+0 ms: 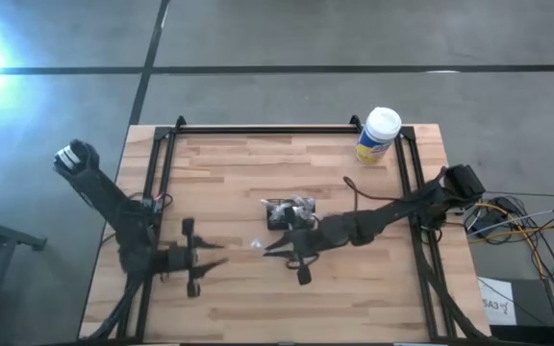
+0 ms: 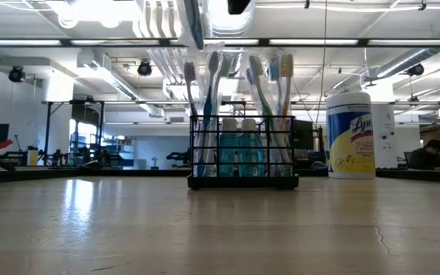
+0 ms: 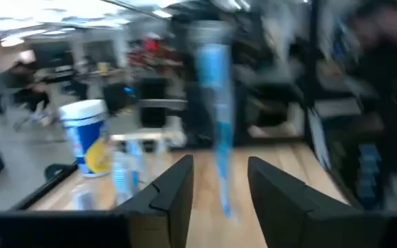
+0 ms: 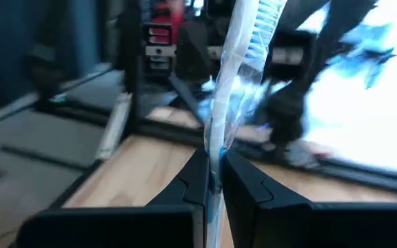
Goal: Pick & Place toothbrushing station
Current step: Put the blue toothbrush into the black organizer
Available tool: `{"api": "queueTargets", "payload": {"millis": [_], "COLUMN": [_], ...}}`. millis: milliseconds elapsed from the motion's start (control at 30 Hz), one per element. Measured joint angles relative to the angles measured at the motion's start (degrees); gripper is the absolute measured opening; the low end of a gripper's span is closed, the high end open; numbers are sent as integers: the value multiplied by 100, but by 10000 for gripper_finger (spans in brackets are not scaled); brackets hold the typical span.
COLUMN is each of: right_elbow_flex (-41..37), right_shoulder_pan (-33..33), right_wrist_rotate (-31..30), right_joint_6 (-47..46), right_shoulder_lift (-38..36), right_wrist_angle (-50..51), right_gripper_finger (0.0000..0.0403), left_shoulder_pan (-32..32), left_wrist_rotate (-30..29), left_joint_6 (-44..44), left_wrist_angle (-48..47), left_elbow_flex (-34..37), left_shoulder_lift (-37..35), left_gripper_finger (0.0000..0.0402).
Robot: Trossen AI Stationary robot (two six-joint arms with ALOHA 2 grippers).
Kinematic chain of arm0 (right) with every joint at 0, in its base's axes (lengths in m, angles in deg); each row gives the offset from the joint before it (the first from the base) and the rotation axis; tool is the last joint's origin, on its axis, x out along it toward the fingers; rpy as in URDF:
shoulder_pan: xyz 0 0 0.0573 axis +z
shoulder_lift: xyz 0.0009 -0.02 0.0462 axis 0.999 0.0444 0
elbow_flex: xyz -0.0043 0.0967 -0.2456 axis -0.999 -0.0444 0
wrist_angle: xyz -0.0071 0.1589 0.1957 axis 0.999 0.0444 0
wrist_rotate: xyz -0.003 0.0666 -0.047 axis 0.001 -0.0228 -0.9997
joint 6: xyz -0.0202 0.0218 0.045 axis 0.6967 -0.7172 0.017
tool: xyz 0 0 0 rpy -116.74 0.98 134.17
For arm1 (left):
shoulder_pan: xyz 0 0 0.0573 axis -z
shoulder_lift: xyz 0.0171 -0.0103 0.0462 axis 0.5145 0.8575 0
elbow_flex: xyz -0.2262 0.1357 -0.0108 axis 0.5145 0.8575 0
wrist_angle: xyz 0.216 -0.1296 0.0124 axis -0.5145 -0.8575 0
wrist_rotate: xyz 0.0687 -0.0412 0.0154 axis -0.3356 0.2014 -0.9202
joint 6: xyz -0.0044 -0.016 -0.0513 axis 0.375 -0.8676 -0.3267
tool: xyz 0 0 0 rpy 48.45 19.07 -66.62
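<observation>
Right claw (image 1: 279,248) just beside toothbrushing station (image 1: 288,213).

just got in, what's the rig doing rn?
The right claw is shut on a toothbrush, holding it above the table's middle, near the toothbrushing station. The left claw is open and faces it from the left, not touching the brush. The station stands on the wooden table, full of brushes. A yellow wipes canister sits at the far right corner.

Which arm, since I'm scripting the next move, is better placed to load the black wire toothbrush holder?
Right, probably: right gripper clamps a plastic-wrapped toothbrush beside the black wire holder; left gripper is open.
</observation>
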Motion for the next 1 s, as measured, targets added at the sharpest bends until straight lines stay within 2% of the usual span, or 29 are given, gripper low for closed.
{"api": "queueTargets", "payload": {"millis": [67, 133, 200, 267, 367, 433, 633, 1000], "right_elbow_flex": [-225, -348, -375, -378, -372, -368, -409, -265], "right_shoulder_pan": [37, 59, 56, 51, 61, 62, 72, 74], "right_wrist_rotate": [-542, -937, -1172, -1213, -1187, -1189, -1243, -1386], "right_joint_6": [261, 546, 690, 729, 727, 742, 780, 1010], "right_shoulder_lift": [-2, 7, 9, 7, 7, 9, 42, 44], "right_wrist_angle": [-419, -554, -600, -637, -491, -423, -440, -516], "right_gripper_finger": [18, 18, 18, 18, 18, 18, 18, 18], "left_shoulder_pan": [-219, -461, -725, -1006, -1413, -1639, -2034, -2202], "left_wrist_rotate": [-17, 133, 468, 1053, 1947, 2235, 2348, 2454], "left_joint_6": [5, -31, -223, -493, -775, -936, -1233, -1268], "left_wrist_angle": [917, 1184, 1081, 822, 292, -23, -512, -466], "left_elbow_flex": [363, 567, 605, 587, 368, 159, -198, -520], "left_shoulder_lift": [-5, -3, -3, 7, 27, 27, 27, 408], "left_gripper_finger": [135, 129, 127, 132, 154, 173, 222, 225]}}
